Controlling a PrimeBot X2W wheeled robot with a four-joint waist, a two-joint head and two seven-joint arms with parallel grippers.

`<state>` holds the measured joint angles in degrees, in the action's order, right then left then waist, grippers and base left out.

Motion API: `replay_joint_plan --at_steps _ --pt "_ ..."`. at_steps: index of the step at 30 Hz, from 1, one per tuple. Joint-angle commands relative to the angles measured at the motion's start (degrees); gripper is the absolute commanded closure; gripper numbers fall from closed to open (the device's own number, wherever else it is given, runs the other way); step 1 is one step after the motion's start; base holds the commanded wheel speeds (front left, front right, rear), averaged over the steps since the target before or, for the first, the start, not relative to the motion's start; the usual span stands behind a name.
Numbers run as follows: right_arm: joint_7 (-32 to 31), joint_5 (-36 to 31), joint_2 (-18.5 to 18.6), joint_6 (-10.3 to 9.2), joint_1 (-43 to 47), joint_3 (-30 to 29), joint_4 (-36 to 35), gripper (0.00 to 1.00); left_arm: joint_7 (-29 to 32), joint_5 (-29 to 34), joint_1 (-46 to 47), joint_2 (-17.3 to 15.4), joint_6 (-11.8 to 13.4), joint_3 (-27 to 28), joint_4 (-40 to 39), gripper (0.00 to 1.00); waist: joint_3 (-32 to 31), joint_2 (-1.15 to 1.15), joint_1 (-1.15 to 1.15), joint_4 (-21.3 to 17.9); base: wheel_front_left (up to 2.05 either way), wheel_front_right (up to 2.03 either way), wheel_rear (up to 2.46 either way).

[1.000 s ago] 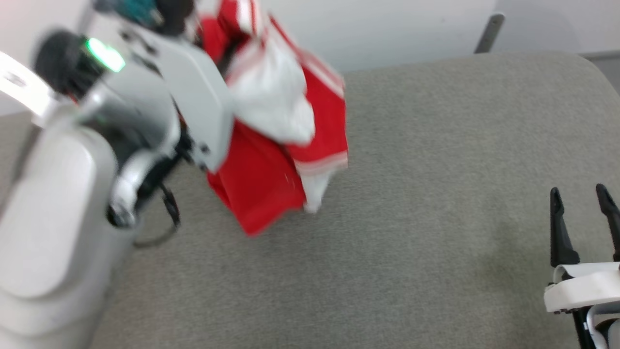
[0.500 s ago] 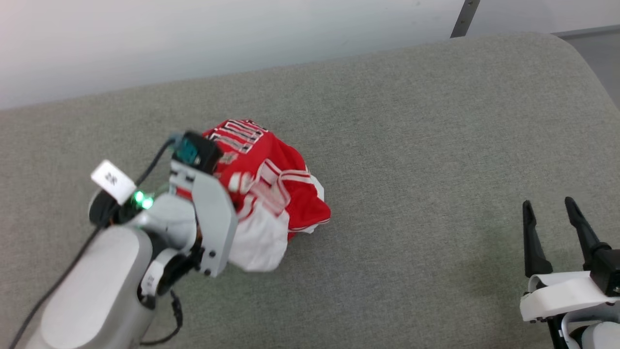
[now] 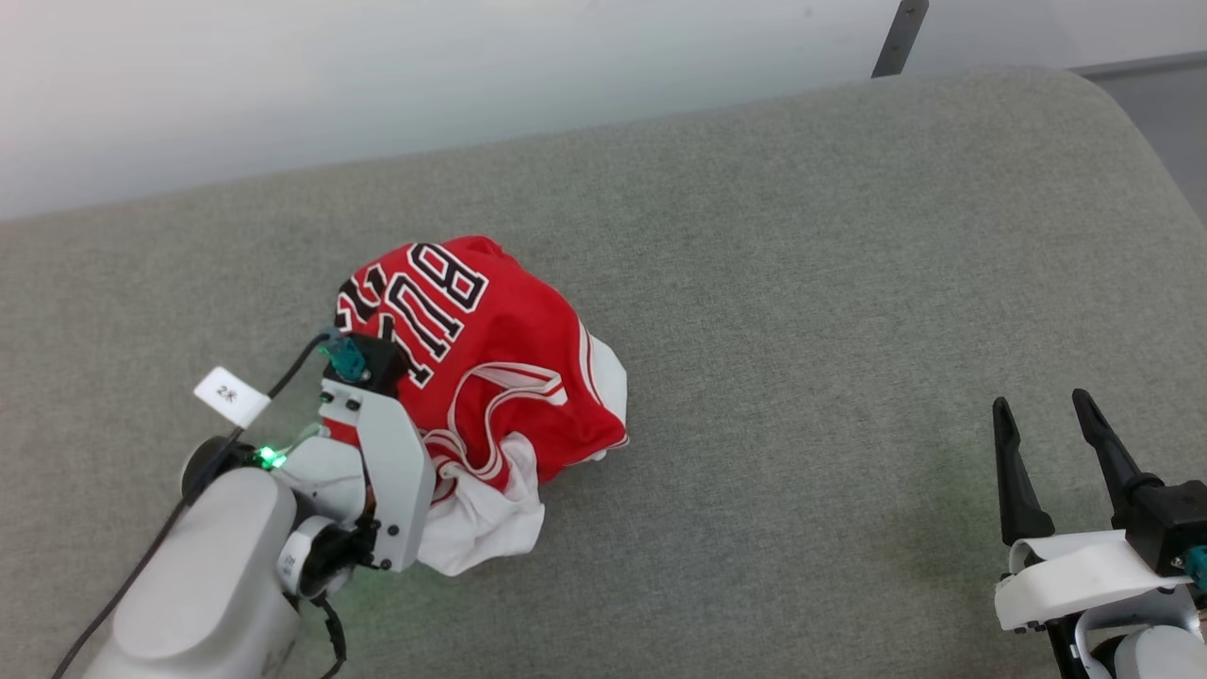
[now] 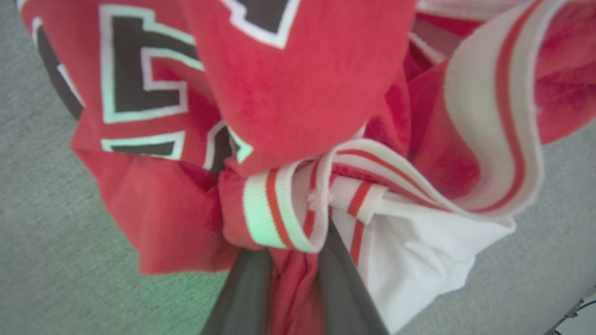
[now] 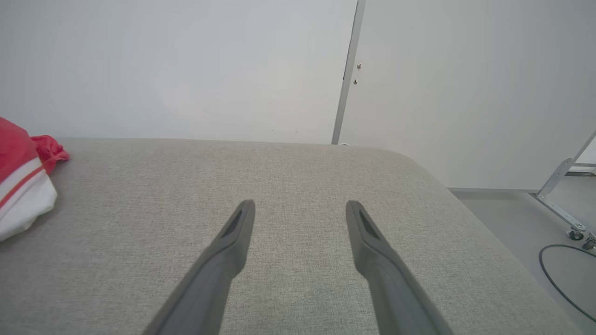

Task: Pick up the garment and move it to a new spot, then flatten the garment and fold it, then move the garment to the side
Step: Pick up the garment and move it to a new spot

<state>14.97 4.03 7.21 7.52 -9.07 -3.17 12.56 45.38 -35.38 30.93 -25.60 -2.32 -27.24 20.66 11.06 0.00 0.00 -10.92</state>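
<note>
The garment [image 3: 490,368], a red shirt with black white-outlined lettering and white striped trim, lies bunched in a heap on the grey cushioned surface [image 3: 801,283], left of centre. My left gripper [image 4: 294,260] is shut on a fold of the garment; red fabric fills the gap between its dark fingers [image 4: 247,288], and striped trim bunches over the tips. In the head view the left wrist [image 3: 377,443] sits at the heap's near left side. My right gripper [image 3: 1037,405] hovers open at the lower right, well apart from the garment [image 5: 18,186], with nothing between its fingers [image 5: 233,246].
The grey surface [image 5: 298,172] stretches wide to the right of the heap and ends in a rounded far-right corner. A pale wall runs behind it with a thin metal post [image 3: 896,38]. Beyond the right edge, the floor holds a cable [image 5: 563,274] and a wheeled frame [image 5: 565,209].
A second ago the garment hung high from my left gripper; it has since come down onto the surface and settled into a heap. The head camera has shifted. My right gripper stays open.
</note>
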Motion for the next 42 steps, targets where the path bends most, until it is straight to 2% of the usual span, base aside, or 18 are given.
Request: replay_joint_plan --at_steps 1,2,3,4,14,22,30,36,42 --pt "0.3 0.4 0.31 -0.06 -0.39 0.22 0.18 0.0 -0.51 -0.06 0.06 0.25 -0.43 -0.39 2.21 0.63 -0.48 0.0 0.0 0.2 0.0 0.0 0.0" --pt "0.3 0.39 0.33 -0.06 -0.22 0.25 0.21 0.0 -0.75 -0.11 0.44 0.36 -0.51 -0.43 2.82 0.55 -0.76 0.0 0.0 0.3 0.0 0.0 0.0" --pt "0.3 0.39 0.42 -0.06 0.03 0.22 0.23 0.0 -0.96 -0.09 0.8 0.42 -0.59 -0.42 3.14 0.3 -1.06 0.0 0.0 0.46 0.0 0.0 0.0" --pt "0.3 0.45 0.52 -0.06 0.23 0.2 0.24 0.0 -1.25 -0.12 1.2 0.4 -0.8 -0.35 3.3 0.0 -1.31 0.0 0.0 0.61 0.0 0.0 0.0" --pt "0.31 0.54 1.72 -0.06 1.75 0.44 0.33 0.0 -2.87 -1.56 0.98 -1.06 -2.01 0.65 -0.51 0.0 -4.66 0.0 0.0 2.73 0.0 0.0 0.0" --pt "0.21 0.7 2.89 -0.06 3.03 0.84 0.09 0.0 -7.73 -2.71 -3.28 -2.97 -0.95 3.51 -9.56 0.0 -8.34 0.0 0.0 4.95 0.0 0.0 0.0" --pt "-0.16 1.14 4.05 -0.06 4.4 1.32 -0.7 0.0 -26.0 -3.25 -12.08 -4.14 -2.27 9.69 -16.56 0.0 -12.25 0.0 0.0 7.3 0.0 0.0 0.0" --pt "-0.06 1.51 4.66 -0.06 5.75 0.59 -1.24 0.0 -40.79 -1.0 -17.97 -4.52 -2.8 13.27 -15.98 0.0 -13.77 0.0 0.0 8.72 0.0 0.0 0.0" --pt "0.09 1.52 5.08 -0.06 6.75 -0.1 -1.57 0.0 -50.83 -1.32 -22.68 -3.76 -3.17 15.86 -13.03 0.0 -14.8 0.0 0.0 9.63 0.0 0.0 0.0"
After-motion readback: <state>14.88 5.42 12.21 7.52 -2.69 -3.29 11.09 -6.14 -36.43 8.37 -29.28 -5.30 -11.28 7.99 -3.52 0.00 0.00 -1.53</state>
